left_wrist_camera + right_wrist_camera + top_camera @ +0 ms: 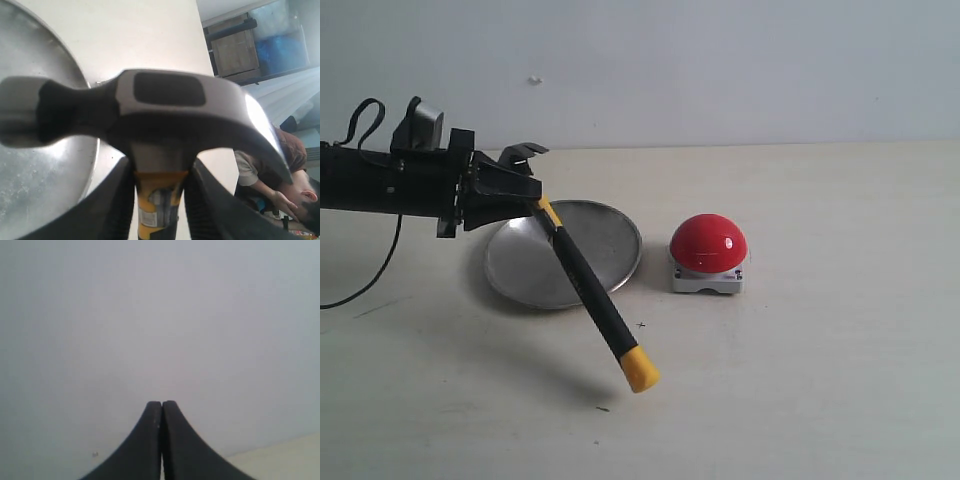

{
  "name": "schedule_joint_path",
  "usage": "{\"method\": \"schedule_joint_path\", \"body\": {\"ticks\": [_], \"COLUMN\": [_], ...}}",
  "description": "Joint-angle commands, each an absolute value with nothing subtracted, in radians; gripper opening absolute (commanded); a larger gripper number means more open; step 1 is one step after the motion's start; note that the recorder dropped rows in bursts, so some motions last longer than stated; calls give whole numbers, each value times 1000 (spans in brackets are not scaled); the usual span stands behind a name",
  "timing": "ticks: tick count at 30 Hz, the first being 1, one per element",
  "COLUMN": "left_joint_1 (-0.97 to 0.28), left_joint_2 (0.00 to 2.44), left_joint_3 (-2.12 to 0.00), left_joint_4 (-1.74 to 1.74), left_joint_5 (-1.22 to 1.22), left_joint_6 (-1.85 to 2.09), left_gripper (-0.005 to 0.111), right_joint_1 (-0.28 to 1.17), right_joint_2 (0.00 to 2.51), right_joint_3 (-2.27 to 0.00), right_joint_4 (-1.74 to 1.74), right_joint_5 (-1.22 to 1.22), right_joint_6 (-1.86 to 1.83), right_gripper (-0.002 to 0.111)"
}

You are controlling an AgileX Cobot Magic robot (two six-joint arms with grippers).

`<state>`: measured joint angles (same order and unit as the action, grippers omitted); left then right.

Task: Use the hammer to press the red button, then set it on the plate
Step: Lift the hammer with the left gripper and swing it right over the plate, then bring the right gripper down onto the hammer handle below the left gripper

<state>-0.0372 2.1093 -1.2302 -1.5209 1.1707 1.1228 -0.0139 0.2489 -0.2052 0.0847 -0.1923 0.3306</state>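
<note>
Claw hammer (588, 290), dark metal head, black handle, yellow end, held above the round silver metal plate (515, 268), handle slanting toward 5 o'clock. Left gripper (532, 195) clamps its yellow neck. Glossy red dome button (708, 243) sits at the plate's 3 o'clock. Right gripper (161, 410) has jaws pressed together, empty.

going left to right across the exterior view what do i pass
left hand → plate → red button. The hammer, held in the left hand, slants across the plate, so it has no clear place in the order and is left out.
</note>
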Motion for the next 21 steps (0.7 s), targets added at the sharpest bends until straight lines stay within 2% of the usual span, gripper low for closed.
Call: {"method": "schedule_joint_path", "body": {"ticks": [1,4,5,10,13,14,16,19,21], "left_joint_1": [-82,-93,-95,-94,-92,-89,-89,-89,-90], "left_joint_2": [2098,2102,2102,2104,2106,2106,2106,2106,2106], "left_joint_3": [-1231,-1231,-1231,-1231,-1231,-1231,-1231,-1231,-1231], "left_joint_4": [-1638,-1647,-1649,-1657,-1662,-1662,-1662,-1662,-1660], "left_joint_5": [1221,1221,1221,1221,1221,1221,1221,1221,1221], "left_joint_6": [1143,1144,1144,1147,1147,1147,1147,1147,1147], "left_gripper": [0,0,0,0,0,0,0,0,0], "right_joint_1": [-18,-15,-5,42,140,205,289,385,416], "right_joint_2": [535,698,823,1117,1303,1375,1461,1515,1511], "right_joint_3": [-408,-532,-625,-840,-920,-927,-938,-965,-967], "right_joint_4": [-79,-86,-38,199,286,286,288,290,312], "right_joint_5": [43,239,371,672,734,700,639,542,512], "right_joint_6": [334,268,154,-219,-346,-398,-430,-447,-414], "right_gripper": [0,0,0,2,20,30,43,55,56]}}
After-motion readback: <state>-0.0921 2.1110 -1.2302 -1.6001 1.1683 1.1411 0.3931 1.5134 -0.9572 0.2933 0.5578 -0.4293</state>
